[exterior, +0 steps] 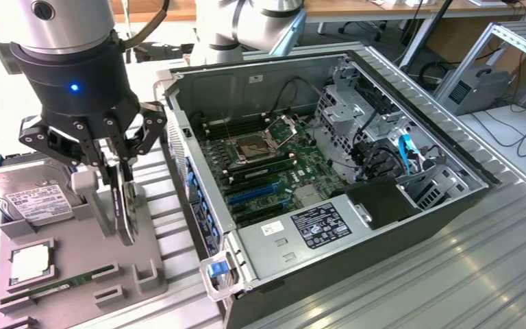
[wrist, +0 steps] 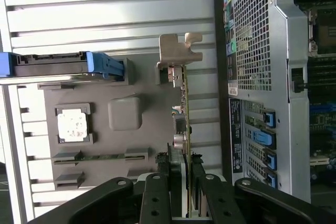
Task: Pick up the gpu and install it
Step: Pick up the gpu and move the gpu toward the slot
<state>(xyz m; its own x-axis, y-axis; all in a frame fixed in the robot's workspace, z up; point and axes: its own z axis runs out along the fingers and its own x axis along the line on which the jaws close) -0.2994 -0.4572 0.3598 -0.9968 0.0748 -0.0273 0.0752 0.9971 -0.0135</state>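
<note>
**Gpu pinched and held above its holder, not in the case yet**

Gpu (exterior: 127,205) is hanging upright from the gripper above the grey holder tray (exterior: 80,253), around 8 o'clock in the exterior view. Makes sense to hold it that way: both flat faces are exposed, so there's something to pinch from above. The silver bracket (wrist: 178,51) sticks out at one end of the card, clear of the grab point.

The gripper (wrist: 186,179) is straight over it, and its fingers (wrist: 157,198) come down one on each face. From the wrist view they look closed onto the card, a pinch rather than a hover. The card's bottom edge looks to me like it's clear of the slot, so I'd call it grabbed and lifted.

Other parts are on the tray. The hard drive (exterior: 30,195) is at about 9 o'clock from the card, and the processor chip (exterior: 28,262) and RAM stick (exterior: 57,284) are around 7 o'clock. All of them are untouched.

The open computer case (exterior: 244,86) is at 3 o'clock from the card, just beside the tray. It lies on its side so the motherboard (exterior: 281,178) faces up. The blue slots (exterior: 254,192) on it have nothing in them.
</note>
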